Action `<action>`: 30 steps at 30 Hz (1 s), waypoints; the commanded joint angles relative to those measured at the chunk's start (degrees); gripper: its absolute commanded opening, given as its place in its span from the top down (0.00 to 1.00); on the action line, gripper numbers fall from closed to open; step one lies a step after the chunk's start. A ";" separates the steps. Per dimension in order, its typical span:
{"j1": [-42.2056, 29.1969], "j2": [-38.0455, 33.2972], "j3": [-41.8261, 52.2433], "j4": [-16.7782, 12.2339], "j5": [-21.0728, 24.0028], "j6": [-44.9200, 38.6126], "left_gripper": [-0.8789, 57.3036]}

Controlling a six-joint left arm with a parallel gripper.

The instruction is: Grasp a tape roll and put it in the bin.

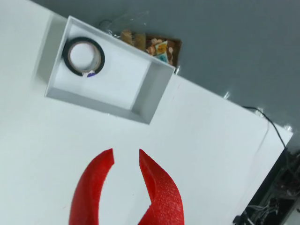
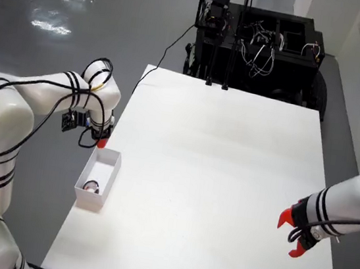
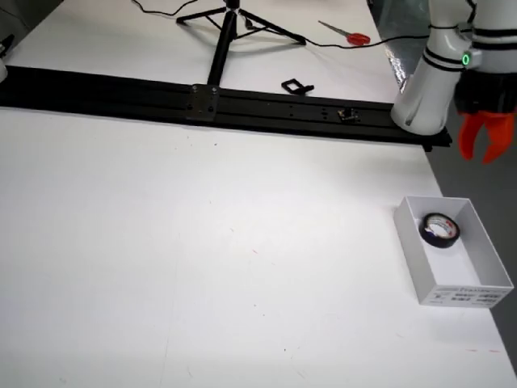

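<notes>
**Black tape already in the bin, red gripper empty above it**

Red foam-like fingers (image 1: 157, 187) of the gripper (image 1: 126, 157) stood parted in the wrist view, with bare white table (image 1: 211, 140) showing between the tips and nothing held. The gripper hung released, clear of the bin (image 1: 154, 91), which lay toward 11 o'clock from the fingertips in that view.

The tape (image 1: 84, 56) sat flat on the bin floor, hole upward, tucked into the corner at the bin's 10 o'clock end and seemingly touching or nearly touching the walls there. In the side view the same roll (image 3: 440, 229) lay at the bin's far end, with the gripper (image 3: 486, 137) hovering off toward 1 o'clock from it, past the table edge.

As a judgement, the roll would be light and stiff, a rigid ring with a smooth, somewhat slippery outer face. Should it need lifting again, the surest hold would be one finger through the hole and one outside, pinching the wall of the ring (the bin corner leaves little room to span the full width).

In the overhead view the gripper (image 2: 102, 139) was largely hidden behind the arm's wrist, only a red scrap showing at the bin's (image 2: 110, 168) 12 o'clock end, and the tape (image 2: 92, 186) was a small dark blur. A purple mark at the roll's lower edge in the wrist view was too small to identify. The second arm (image 2: 343, 209) stayed at the table's far side, its red gripper idle.
</notes>
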 commanded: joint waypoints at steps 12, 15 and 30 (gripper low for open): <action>-25.22 13.72 -15.26 -0.03 -4.20 -0.09 0.99; -27.77 15.57 -17.89 -0.30 -4.20 0.09 0.99; -34.80 20.67 -27.91 -2.49 -4.20 4.66 0.99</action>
